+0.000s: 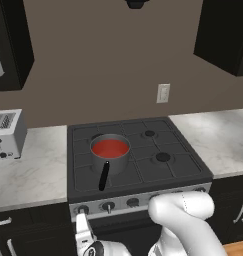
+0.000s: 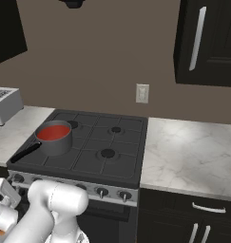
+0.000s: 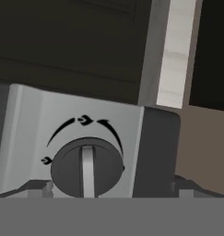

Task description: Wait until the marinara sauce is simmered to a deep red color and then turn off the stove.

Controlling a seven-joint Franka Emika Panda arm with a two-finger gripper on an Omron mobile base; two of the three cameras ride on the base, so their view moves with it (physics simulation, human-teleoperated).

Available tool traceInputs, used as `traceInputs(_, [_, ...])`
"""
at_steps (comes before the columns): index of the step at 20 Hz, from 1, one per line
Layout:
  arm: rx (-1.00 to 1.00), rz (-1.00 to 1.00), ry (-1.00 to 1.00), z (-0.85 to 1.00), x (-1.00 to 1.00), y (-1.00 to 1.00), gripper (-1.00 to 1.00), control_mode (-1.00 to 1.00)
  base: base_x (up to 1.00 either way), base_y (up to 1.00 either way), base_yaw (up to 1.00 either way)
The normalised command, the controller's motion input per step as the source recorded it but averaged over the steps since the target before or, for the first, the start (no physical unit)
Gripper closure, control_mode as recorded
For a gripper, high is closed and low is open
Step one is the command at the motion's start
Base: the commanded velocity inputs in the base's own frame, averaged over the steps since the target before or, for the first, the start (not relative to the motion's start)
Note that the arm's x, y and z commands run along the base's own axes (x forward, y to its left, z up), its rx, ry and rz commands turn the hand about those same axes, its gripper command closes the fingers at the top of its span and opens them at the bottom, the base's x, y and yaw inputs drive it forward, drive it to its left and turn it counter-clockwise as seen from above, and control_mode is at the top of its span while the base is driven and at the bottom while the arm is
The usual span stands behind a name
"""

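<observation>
The stove (image 1: 143, 172) (image 2: 100, 163) is a black four-burner range with a silver knob panel. On its front left burner stands a small grey saucepan (image 1: 111, 163) (image 2: 56, 145) with a black handle (image 1: 104, 176) pointing toward me. The marinara sauce (image 1: 110, 148) (image 2: 53, 133) fills it as a flat red disc. My gripper (image 1: 82, 224) (image 2: 2, 189) (image 3: 111, 189) hangs low in front of the panel's left end. In the hand view it is open, its fingertips (image 3: 37, 186) wide apart on either side of the leftmost knob (image 3: 87, 166) (image 1: 83, 209), whose bar stands upright.
A silver toaster (image 1: 7, 134) (image 2: 4, 104) sits on the marble counter left of the stove. More counter (image 1: 218, 140) (image 2: 193, 152) runs to the right. Other knobs (image 1: 108, 205) line the panel. Dark cabinets hang above and stand below.
</observation>
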Motion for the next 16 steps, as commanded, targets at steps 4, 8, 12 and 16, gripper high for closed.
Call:
traceInputs(4, [0.00,0.00,0.00,-0.01,0.00,0.00,-1.00,-1.00,0.00,0.00,0.00])
traceInputs(8, [0.00,0.00,0.00,-0.11,0.00,0.00,-1.00,-1.00,0.00,0.00,0.00])
traceInputs(12, [-0.01,0.00,0.00,-0.09,0.00,0.00,-1.00,-1.00,0.00,0.00,0.00])
traceInputs(16, [-0.01,0.00,0.00,-0.09,0.00,0.00,-1.00,-1.00,0.00,0.00,0.00])
